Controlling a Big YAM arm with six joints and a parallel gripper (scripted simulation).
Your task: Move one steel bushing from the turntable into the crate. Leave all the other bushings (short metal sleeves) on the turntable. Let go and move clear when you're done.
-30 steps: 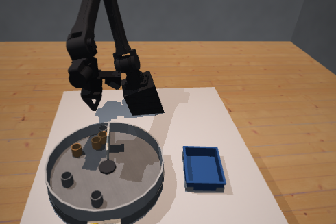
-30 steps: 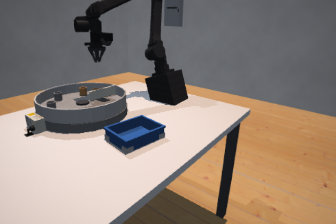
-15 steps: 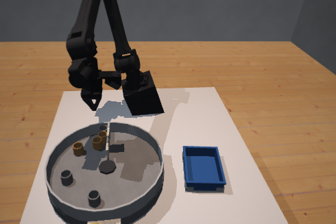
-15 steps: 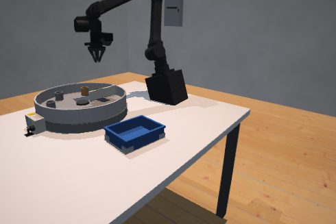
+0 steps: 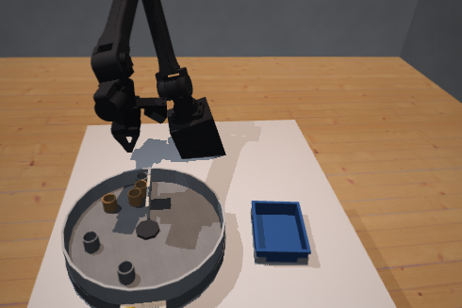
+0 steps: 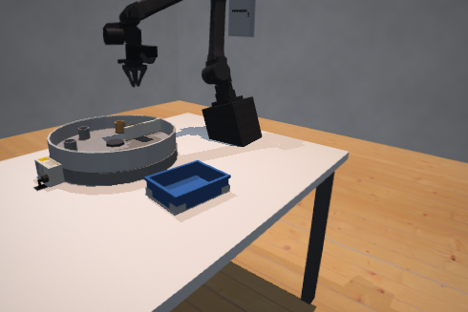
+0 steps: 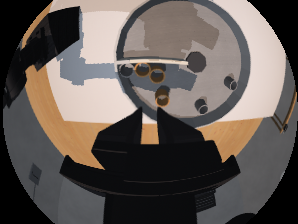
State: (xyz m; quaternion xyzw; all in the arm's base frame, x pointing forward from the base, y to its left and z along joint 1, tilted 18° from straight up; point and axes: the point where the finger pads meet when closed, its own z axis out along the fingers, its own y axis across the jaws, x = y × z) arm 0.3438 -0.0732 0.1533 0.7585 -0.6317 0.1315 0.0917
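Note:
The grey turntable (image 5: 214,239) (image 6: 158,148) (image 7: 241,43) carries three dark steel bushings (image 5: 90,242) (image 5: 125,272) (image 5: 141,176) and three brass ones (image 5: 109,202) (image 5: 136,197) (image 5: 141,185). Two steel bushings (image 6: 84,132) (image 6: 70,143) (image 7: 230,83) (image 7: 201,104) stand near its front left rim. The blue crate (image 5: 258,230) (image 6: 158,186) stands empty to the right of the turntable. My gripper (image 5: 128,146) (image 6: 135,82) (image 7: 149,111) hangs high above the turntable's back edge, pointing down, open only by a narrow gap and empty.
A black hub (image 5: 147,230) sits at the turntable's centre, and a thin white bar (image 5: 148,192) runs from it to the back rim. The arm's black base (image 5: 195,136) (image 6: 232,120) stands behind. A small grey control box (image 6: 48,170) sits at the turntable's front.

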